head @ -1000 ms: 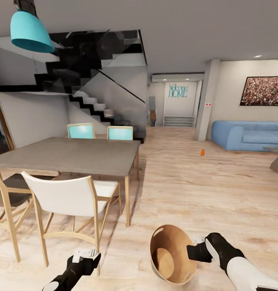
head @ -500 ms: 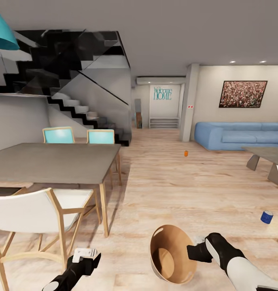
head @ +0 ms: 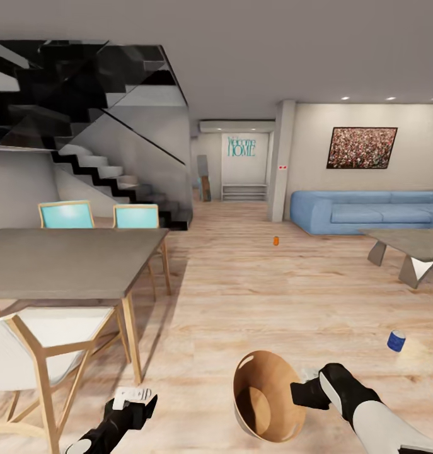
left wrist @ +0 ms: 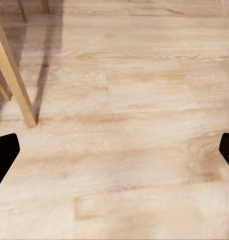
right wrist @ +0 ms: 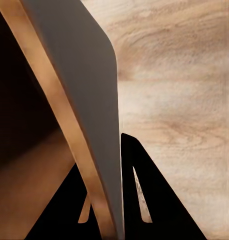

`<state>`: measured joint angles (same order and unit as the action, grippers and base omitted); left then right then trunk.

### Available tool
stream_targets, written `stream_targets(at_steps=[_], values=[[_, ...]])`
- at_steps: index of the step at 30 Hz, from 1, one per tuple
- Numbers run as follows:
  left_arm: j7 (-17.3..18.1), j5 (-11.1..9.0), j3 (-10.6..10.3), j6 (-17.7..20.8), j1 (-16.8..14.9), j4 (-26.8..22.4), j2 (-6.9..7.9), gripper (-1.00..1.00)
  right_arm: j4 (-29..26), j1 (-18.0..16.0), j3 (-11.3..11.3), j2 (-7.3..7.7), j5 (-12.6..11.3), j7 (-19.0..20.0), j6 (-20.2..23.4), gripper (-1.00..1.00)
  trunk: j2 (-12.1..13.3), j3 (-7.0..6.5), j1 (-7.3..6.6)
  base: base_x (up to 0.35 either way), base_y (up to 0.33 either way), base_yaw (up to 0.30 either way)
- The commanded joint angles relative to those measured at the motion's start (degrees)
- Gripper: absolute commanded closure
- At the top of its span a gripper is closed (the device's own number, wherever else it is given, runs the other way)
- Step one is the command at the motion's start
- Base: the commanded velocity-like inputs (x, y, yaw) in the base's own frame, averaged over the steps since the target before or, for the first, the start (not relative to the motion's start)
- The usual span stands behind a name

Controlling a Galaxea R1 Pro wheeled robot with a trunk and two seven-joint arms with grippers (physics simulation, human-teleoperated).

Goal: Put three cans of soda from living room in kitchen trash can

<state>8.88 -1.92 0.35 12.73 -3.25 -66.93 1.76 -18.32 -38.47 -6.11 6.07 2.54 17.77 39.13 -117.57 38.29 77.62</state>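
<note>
My right gripper (head: 302, 392) is shut on the rim of the trash can (head: 261, 391), a brown-lined bucket tipped with its mouth toward me, low in the head view. In the right wrist view its wall (right wrist: 84, 100) sits pinched between my fingers (right wrist: 144, 195). An orange soda can (head: 275, 241) stands far off on the wood floor. A bluish can (head: 396, 341) rests on the floor to the right. My left gripper (head: 133, 396) hangs low at the left; its fingertips (left wrist: 4, 155) are spread wide over bare floor, open and holding nothing.
A grey dining table (head: 65, 265) with white and turquoise chairs stands at the left, the black staircase (head: 103, 126) behind it. A blue sofa (head: 367, 211) lines the far right wall, with a low table (head: 405, 249) in front of it. Wood floor stretches between them.
The whole view has swung to the right: table and stairs slid left, the sofa and low table came further in, and the bluish can appeared. Both grippers and the trash can keep their place.
</note>
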Motion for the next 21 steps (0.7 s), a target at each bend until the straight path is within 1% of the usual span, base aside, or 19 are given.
stream_targets(at_steps=[1, 6, 11, 14, 21], values=[[0.0, 0.0, 0.0, 0.0, 0.0, 0.0, 0.0, -1.0, -0.05, -0.03, -0.31, 0.02, -1.23, 0.49, 0.22, 1.0, 0.0, -0.02, 0.0, 0.217, -0.225, -0.21], [0.02, -0.04, 0.0, 0.01, 0.0, 0.03, 0.0, -1.0, -0.05, -0.03, -0.31, 0.11, -1.23, 0.51, 0.31, 1.0, 0.0, -0.04, 0.0, 0.221, -0.22, -0.156], [0.08, -0.06, 0.0, 0.01, 0.0, 0.0, 0.0, -1.0, -0.05, -0.03, -0.31, -0.05, -1.23, 0.51, 0.3, 1.0, 0.0, -0.04, 0.0, 0.253, -0.187, -0.03], [0.09, -0.08, 0.0, 0.02, 0.0, -0.02, 0.0, -1.0, -0.05, -0.03, -0.31, -0.07, -1.23, 0.5, 0.25, 1.0, 0.0, -0.04, 0.0, 0.294, -0.081, -0.006], [0.09, -0.1, 0.0, 0.02, 0.0, 0.01, 0.0, -1.0, -0.05, -0.03, -0.28, -0.17, -1.18, 0.48, 0.23, 1.0, 0.0, -0.04, 0.0, 0.314, -0.013, -0.001]])
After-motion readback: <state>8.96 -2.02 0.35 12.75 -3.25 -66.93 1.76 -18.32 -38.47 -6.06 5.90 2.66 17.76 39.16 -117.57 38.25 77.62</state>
